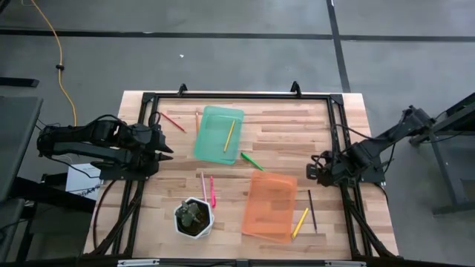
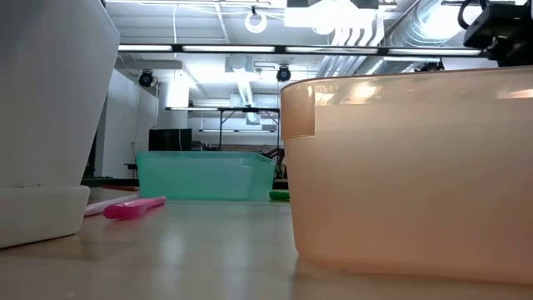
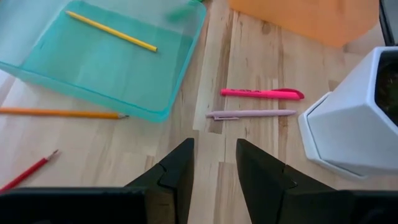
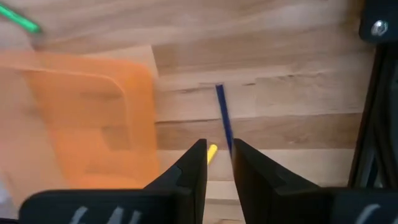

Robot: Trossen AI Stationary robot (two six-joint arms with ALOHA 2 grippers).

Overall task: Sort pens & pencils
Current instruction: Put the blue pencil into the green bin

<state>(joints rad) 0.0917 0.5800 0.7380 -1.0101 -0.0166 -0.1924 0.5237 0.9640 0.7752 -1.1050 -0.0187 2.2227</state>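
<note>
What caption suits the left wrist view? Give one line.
Left gripper open above the table, facing pink pen and green tray.

Smooth wooden table [image 1: 282,133]; 2 translucent, probably plastic trays [image 1: 219,133].
</note>
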